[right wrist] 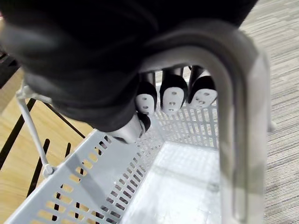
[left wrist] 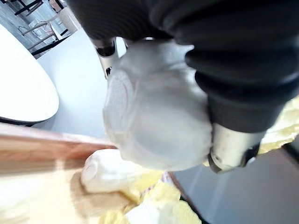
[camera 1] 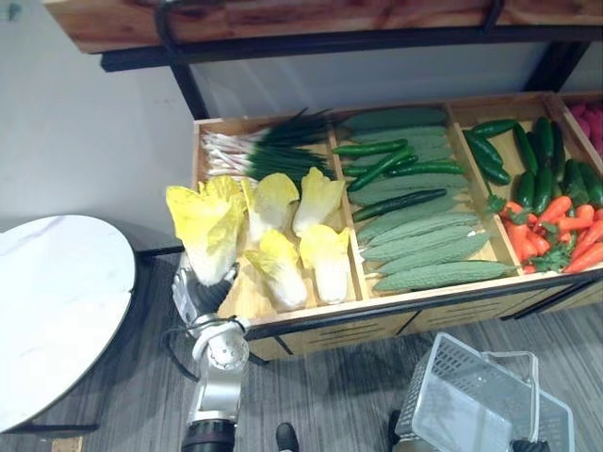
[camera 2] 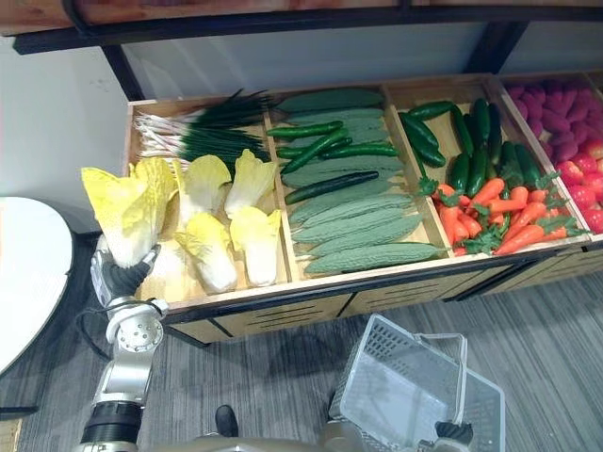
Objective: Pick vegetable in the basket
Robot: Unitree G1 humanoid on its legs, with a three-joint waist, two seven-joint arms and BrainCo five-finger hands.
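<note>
My left hand (camera 1: 195,299) is curled round the white base of a yellow-green napa cabbage (camera 1: 207,224), holding it upright at the front left corner of the wooden stall (camera 1: 311,325). The left wrist view shows that pale base (left wrist: 154,112) gripped between the fingers. Several more cabbages (camera 1: 303,247) lie in the same compartment. A grey plastic basket (camera 2: 405,395) hangs low on the right over the floor, in front of the stall. My right hand (right wrist: 173,93) is curled round its handle (right wrist: 233,116). Nothing lies in the basket (right wrist: 173,186).
The stall's other compartments hold spring onions (camera 1: 268,146), bitter gourds (camera 1: 429,250), cucumbers (camera 1: 391,165), green peppers (camera 2: 476,141) and carrots. A dark-framed wooden shelf (camera 1: 311,24) hangs above the stall. A round white table (camera 1: 57,311) stands at the left.
</note>
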